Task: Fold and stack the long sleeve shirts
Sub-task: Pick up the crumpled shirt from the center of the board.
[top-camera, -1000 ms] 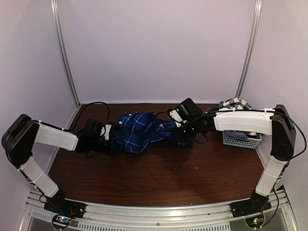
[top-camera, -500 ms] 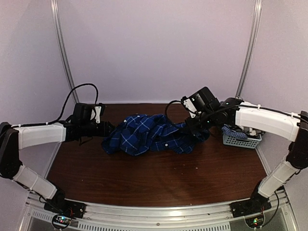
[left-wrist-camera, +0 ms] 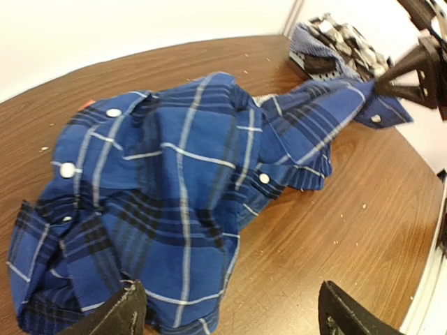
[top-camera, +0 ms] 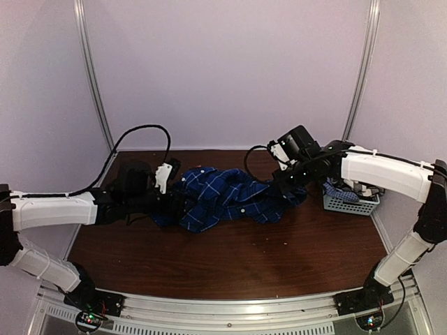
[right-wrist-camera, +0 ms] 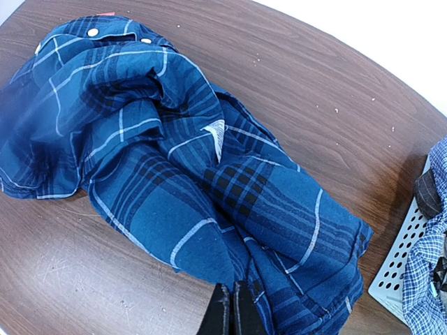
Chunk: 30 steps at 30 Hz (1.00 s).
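The royal-blue plaid long sleeve shirt (top-camera: pixel 227 199) lies crumpled at mid-table, its white buttons (left-wrist-camera: pixel 68 169) showing. My left gripper (top-camera: pixel 179 203) is at its left end, open wide, and the shirt's hem (left-wrist-camera: pixel 174 293) lies loose beside its left finger (left-wrist-camera: pixel 115 315). My right gripper (right-wrist-camera: pixel 232 313) is shut on a fold at the shirt's right end and holds that corner (left-wrist-camera: pixel 380 105) a little off the wood. The black-and-white checked shirt (left-wrist-camera: pixel 346 40) sits bunched in the basket (top-camera: pixel 349 204) at the far right.
The pale mesh basket (right-wrist-camera: pixel 401 269) stands against the right wall, close behind my right arm (top-camera: pixel 380 171). A black cable (top-camera: pixel 150 131) loops up behind my left arm. Bare brown table (top-camera: pixel 237 258) lies in front of the blue shirt.
My left gripper has opened and let go of the blue shirt, and its arm has swung out left and come back in. The right arm rose early on, then held still.
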Each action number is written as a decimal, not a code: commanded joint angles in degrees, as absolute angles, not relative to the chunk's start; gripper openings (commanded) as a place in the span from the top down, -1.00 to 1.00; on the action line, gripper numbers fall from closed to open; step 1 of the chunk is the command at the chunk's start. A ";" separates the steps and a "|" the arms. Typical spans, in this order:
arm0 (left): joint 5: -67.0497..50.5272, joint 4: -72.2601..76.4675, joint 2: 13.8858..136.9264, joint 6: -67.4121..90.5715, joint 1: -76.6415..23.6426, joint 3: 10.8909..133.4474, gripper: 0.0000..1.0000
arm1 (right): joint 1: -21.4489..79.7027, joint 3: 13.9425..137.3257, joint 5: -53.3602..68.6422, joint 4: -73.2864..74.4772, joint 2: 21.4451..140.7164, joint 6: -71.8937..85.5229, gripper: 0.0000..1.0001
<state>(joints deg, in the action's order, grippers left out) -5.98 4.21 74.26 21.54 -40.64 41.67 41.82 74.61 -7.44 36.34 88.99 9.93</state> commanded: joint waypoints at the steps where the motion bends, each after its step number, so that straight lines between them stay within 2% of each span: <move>1: -1.63 6.31 78.77 18.74 -44.85 42.66 -0.74 | 40.94 76.06 -5.33 35.86 89.39 11.16 1.00; 8: 12.86 2.81 89.97 17.31 -51.31 47.54 -0.73 | 39.11 76.64 -3.82 36.39 87.47 10.94 1.00; 12: 22.01 0.89 96.33 18.83 -52.70 51.28 -0.60 | 38.37 76.18 -2.80 36.47 86.45 10.94 1.00; 16: 26.35 0.62 100.68 19.26 -52.73 53.55 -0.28 | 37.86 75.10 -2.70 36.58 85.69 10.94 1.00; 22: 27.74 -1.60 99.16 17.04 -52.65 54.12 0.40 | 35.99 73.84 -4.61 37.87 83.61 10.65 1.00; 25: 27.82 -4.29 95.11 16.33 -51.39 53.99 0.96 | 34.70 73.66 -6.73 38.86 82.01 10.25 1.00; 30: 15.87 -9.70 85.42 15.67 -41.51 54.98 1.00 | 33.21 74.50 -8.88 39.74 79.23 8.47 1.00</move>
<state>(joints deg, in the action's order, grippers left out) 23.57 -6.46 93.49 16.58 -49.21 52.62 34.17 73.93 -5.15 38.50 82.52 10.22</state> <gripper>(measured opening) 0.014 0.014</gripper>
